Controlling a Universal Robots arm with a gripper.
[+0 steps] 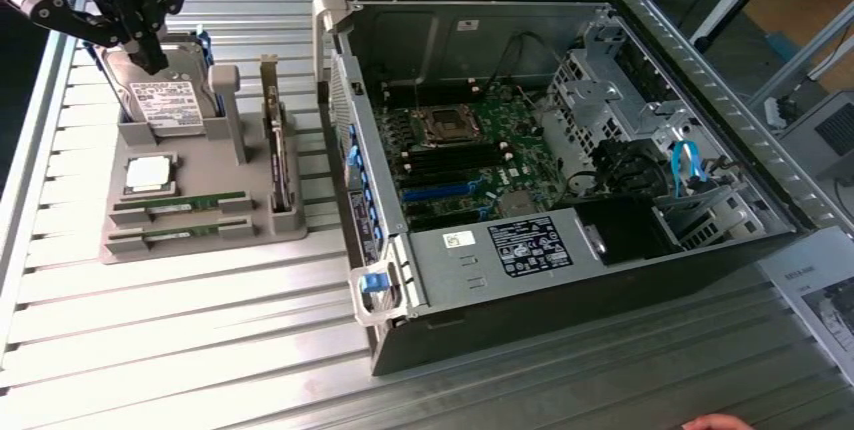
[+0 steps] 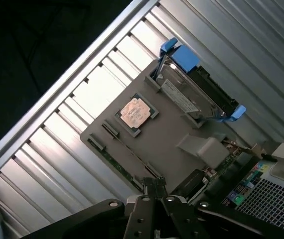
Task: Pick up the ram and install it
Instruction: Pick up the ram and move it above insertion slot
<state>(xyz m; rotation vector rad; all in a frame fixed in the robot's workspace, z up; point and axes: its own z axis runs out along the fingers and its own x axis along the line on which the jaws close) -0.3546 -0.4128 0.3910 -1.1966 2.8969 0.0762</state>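
Two rams lie side by side in slots at the near end of a grey holder tray (image 1: pixel 200 250): one ram (image 1: pixel 178 207) and a second ram (image 1: pixel 174 235) just in front of it. Both are green sticks with pale labels. My gripper (image 1: pixel 147 55) hangs high over the near end of the tray, above the rams, away from the hard drive. Its black fingers (image 2: pixel 154 199) are pressed together with nothing between them. From the wrist, the rams appear edge-on along the tray's side (image 2: pixel 117 166).
The tray also carries a silver processor (image 1: pixel 147 175) and an upright dark expansion card (image 1: pixel 276 150). The open computer case (image 1: pixel 561 150), motherboard exposed, lies on the exterior view's right. A hand (image 1: pixel 714 422) shows at the bottom edge. The table is ribbed metal (image 1: pixel 174 330).
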